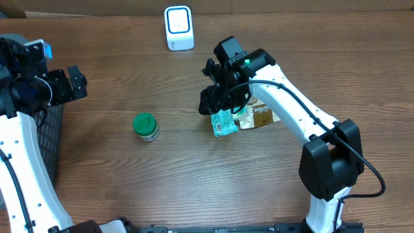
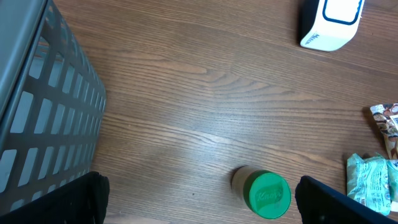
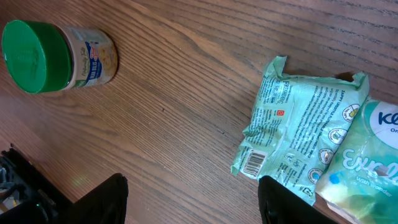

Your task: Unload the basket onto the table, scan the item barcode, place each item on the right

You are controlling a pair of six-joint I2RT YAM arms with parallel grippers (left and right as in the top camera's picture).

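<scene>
A pale green packet (image 1: 224, 122) lies flat on the table just right of centre. Its barcode (image 3: 253, 163) faces up at one corner. My right gripper (image 1: 212, 102) hovers over the packet's left end, open; in the right wrist view only bare wood shows between the fingers (image 3: 194, 202), and the right finger (image 3: 289, 202) overlaps the packet's edge. A white and blue scanner (image 1: 178, 27) stands at the back of the table. A green-lidded jar (image 1: 145, 127) stands left of centre. My left gripper (image 1: 76, 83) is raised at the far left, wide open and empty (image 2: 205, 202).
A brown packet (image 1: 262, 115) and a second green and white pack (image 3: 367, 155) lie against the packet's right side. A grey slatted basket (image 2: 37, 112) stands at the table's left edge under the left arm. The scanner (image 2: 329, 23) also shows in the left wrist view.
</scene>
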